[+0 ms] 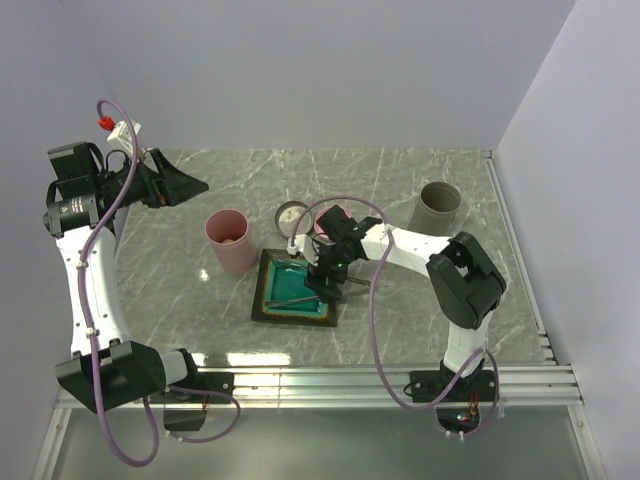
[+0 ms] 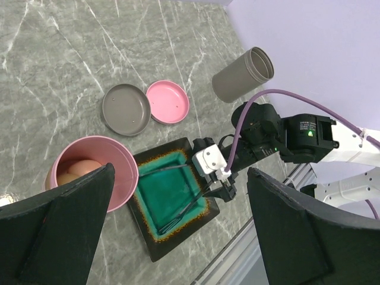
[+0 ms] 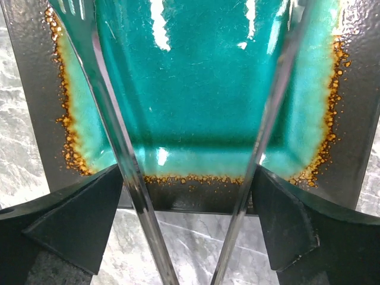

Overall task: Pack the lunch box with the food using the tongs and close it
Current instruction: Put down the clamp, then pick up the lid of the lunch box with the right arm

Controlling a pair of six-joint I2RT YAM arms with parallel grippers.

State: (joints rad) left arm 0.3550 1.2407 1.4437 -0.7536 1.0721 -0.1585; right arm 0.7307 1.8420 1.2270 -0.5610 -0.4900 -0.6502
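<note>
Black fingers (image 3: 77, 225) of the right pincer (image 3: 189, 172) fill the bottom corners of its wrist view and stand wide apart. The tongs (image 3: 133, 190) run up between them, one slim silver arm close against each finger's inner edge. Whether the fingers press on the arms or only flank them I cannot tell. Below lies a square teal plate (image 3: 35, 89) with a dark speckled rim.

From above, the right pincer (image 1: 328, 285) hangs low over the plate's right side. The tongs (image 1: 305, 297) lie across the plate (image 1: 260, 295), with no food showing on the glaze.

Just left of the plate, the pink lunch box (image 1: 231, 255) stands upright and uncovered on the bench (image 1: 400, 300). Pale round food (image 2: 80, 169) is visible inside it. Its pink lid (image 2: 168, 101) lies flat beyond the plate, touching a grey lid (image 2: 125, 109). A grey tumbler (image 1: 439, 207) stands at the far right.

At the far left, the left pincer (image 1: 185, 185) is raised well above the bench, its fingers (image 2: 65, 225) spread wide with nothing between them.
</note>
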